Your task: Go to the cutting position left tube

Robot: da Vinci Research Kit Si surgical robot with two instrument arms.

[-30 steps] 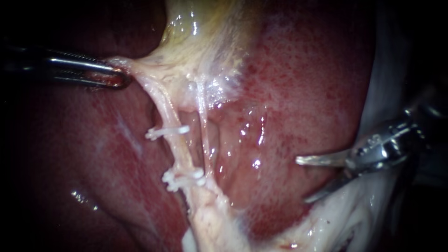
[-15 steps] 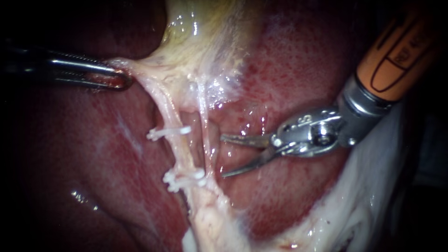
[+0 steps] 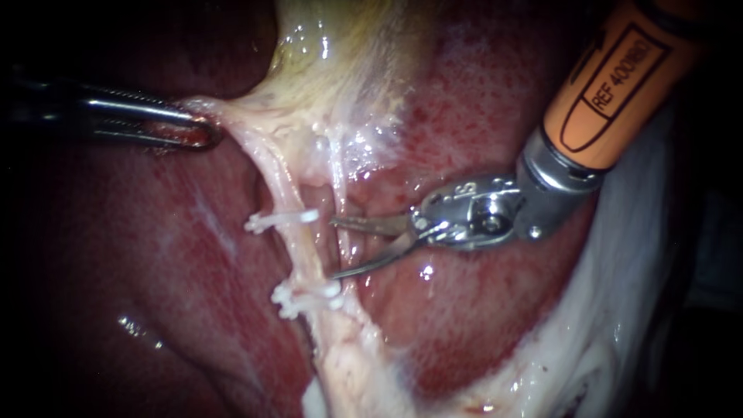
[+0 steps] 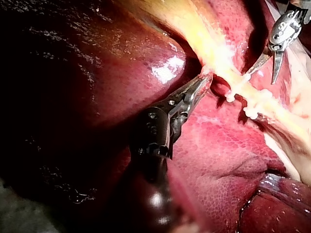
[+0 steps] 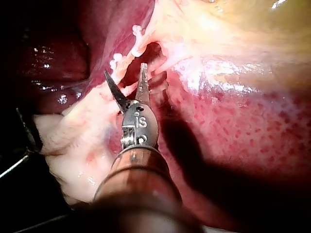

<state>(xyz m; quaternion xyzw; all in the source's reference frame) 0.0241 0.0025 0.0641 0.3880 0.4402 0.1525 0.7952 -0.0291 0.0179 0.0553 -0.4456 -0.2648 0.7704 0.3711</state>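
The jaws of my right instrument (image 3: 333, 248) stand apart: two thin blades with a clear gap and nothing gripped. Their tips point at the left tube (image 3: 299, 249), which lies just ahead of them and not between them; the stretch they face is the bare one between the upper clip (image 3: 280, 220) and the lower clips (image 3: 304, 296). The thinner right tube (image 3: 339, 186) runs past the blade tips, but I cannot tell whether they touch it. In the right wrist view the white clips sit just ahead of the open blades. The jaws of my left instrument (image 3: 203, 133) are clamped on pale tissue (image 3: 228, 114) at the lower edge of the gallbladder (image 3: 333, 62); that tissue is stretched sideways over the liver (image 3: 155, 263), well apart from the blades.
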